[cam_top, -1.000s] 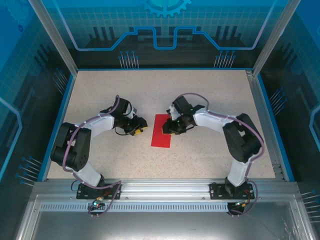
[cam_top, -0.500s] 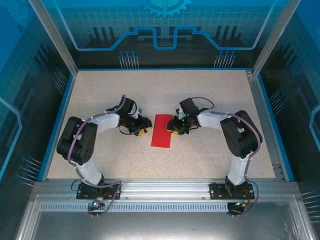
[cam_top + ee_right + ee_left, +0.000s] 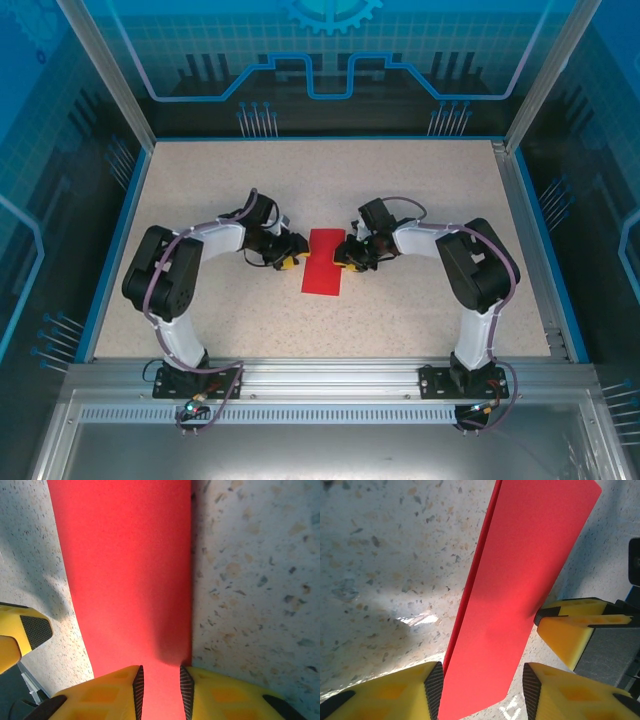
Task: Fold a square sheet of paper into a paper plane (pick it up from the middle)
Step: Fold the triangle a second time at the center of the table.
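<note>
The square sheet of paper (image 3: 323, 262) is bright red and lies flat on the table as a long rectangle, doubled over along one long edge. My left gripper (image 3: 292, 260) sits low at its left edge. In the left wrist view the gripper (image 3: 480, 685) is open, with the paper's (image 3: 520, 580) near end lying between its yellow fingers. My right gripper (image 3: 345, 256) is at the paper's right edge. In the right wrist view it (image 3: 160, 680) stands open a narrow way over the paper (image 3: 125, 570), its fingers apart above the red surface.
The speckled tabletop (image 3: 400, 190) is bordered by a blue rim and glass walls. A finger of the right gripper (image 3: 575, 630) shows beside the paper in the left wrist view, and a left finger pad (image 3: 35, 630) in the right wrist view.
The left gripper has moved right until it reaches the paper's left edge. The right gripper has dropped lower and moved slightly outward to the right edge. The paper has stayed put.
</note>
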Tool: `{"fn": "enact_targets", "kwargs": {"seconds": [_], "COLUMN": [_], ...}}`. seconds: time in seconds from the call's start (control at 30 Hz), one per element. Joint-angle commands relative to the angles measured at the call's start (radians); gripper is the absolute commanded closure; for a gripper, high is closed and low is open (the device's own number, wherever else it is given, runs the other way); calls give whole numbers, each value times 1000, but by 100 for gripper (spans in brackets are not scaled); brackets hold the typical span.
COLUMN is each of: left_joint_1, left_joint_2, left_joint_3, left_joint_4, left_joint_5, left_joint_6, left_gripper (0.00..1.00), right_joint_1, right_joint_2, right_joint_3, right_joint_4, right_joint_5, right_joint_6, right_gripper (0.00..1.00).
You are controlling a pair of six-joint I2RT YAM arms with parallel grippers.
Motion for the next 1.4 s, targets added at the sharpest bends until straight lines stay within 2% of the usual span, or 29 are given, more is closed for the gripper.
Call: {"fn": "enact_targets", "kwargs": {"seconds": [0.0, 0.17, 0.53, 1.13, 1.37], "left_joint_1": [-7, -10, -20, -32, -34], "left_joint_2": [17, 30, 45, 61, 54], "left_joint_3": [33, 45, 51, 73, 75], "left_joint_4": [-21, -31, -34, -53, -62], "left_joint_5": [24, 22, 15, 25, 4], "left_joint_6": [-4, 3, 0, 14, 16], "left_gripper": [50, 50, 50, 49, 49], "right_joint_1": [-6, -23, 4, -5, -9], "right_joint_2": [7, -16, -99, -39, -122], "right_joint_3": [-60, -97, -38, -118, -124], "right_joint_4": [-30, 36, 26, -51, 13], "right_joint_5": [24, -17, -41, 79, 18], "right_joint_6": [2, 30, -2, -35, -16], "right_gripper": [71, 72, 72, 73, 73]}}
